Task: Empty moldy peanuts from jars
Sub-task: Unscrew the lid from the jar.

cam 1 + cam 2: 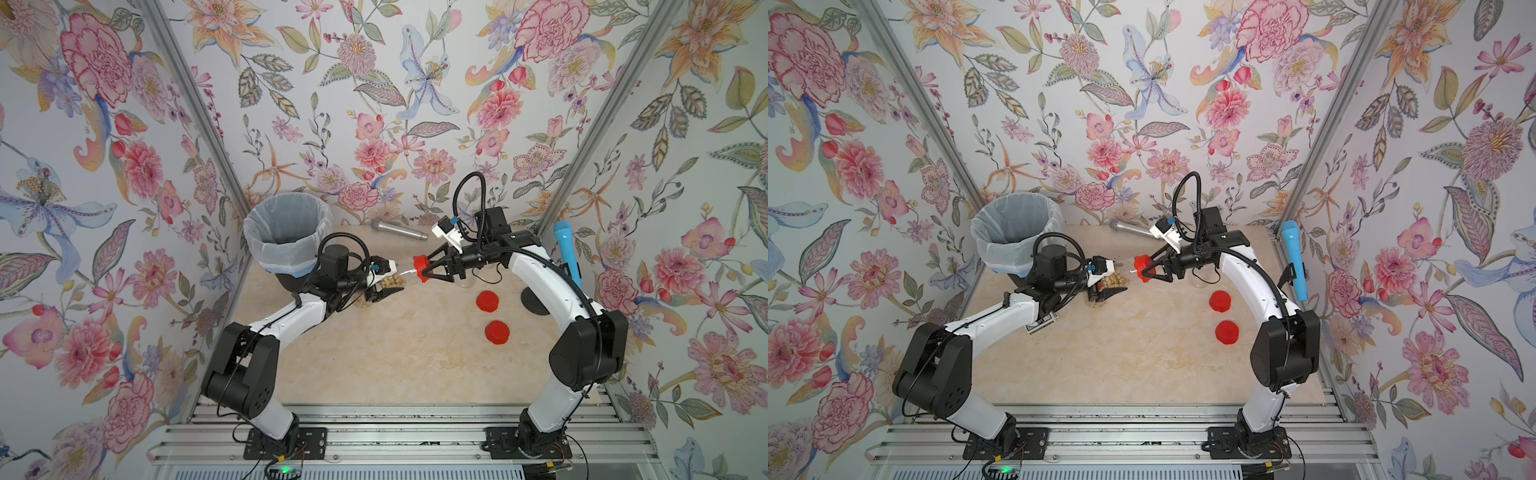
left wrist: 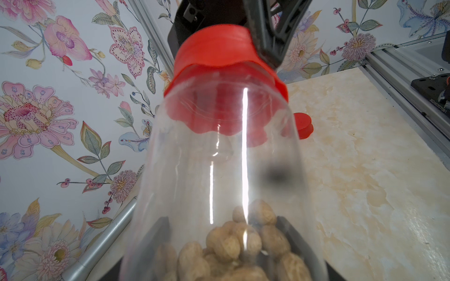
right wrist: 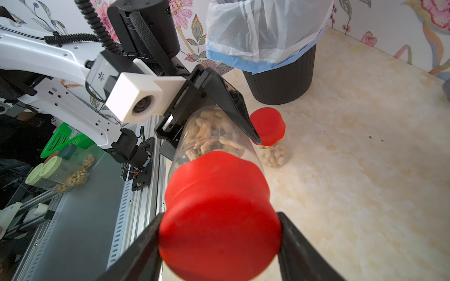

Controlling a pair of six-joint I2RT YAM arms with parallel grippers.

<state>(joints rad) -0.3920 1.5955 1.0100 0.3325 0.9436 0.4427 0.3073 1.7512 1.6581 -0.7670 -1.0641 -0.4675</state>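
Right end effector (image 3: pixel 219 220): its two black fingers were closed against opposite sides of a round red screw lid (image 3: pixel 216 185), whose flat top faced the wrist camera.
Left end effector (image 1: pixel 392 283): it was clamped across the body of a clear plastic jar (image 2: pixel 219 170), holding the jar on its side in the air with the lid end pointing at the right arm.
Task thing: pale tan peanuts (image 2: pixel 231 245) lay heaped at the base end of the held jar, between the left fingers and well back from the neck.
Step in hand: this was judged to be unscrewing the lid, which appeared to be on the neck and not yet off.
Doing it well: the left grip should be firm so the jar cannot spin. The right wrist should turn about the jar's long axis, then pull straight away. The mouth is best kept level or slightly raised until it is over the bin.
Around: a black ribbed bin lined with a white bag (image 1: pixel 270 255) stood at the back on the left arm's side. Two loose red lids (image 1: pixel 487 300) lay on the beige marbled surface (image 1: pixel 395 374) near the right arm.
Right wrist view only: a second clear jar (image 3: pixel 274 153), red-lidded and part full of peanuts, stood upright just beyond the held one. In both top views the left end effector mostly hid it.
Top views only: these showed both arms whole and both loose lids together.
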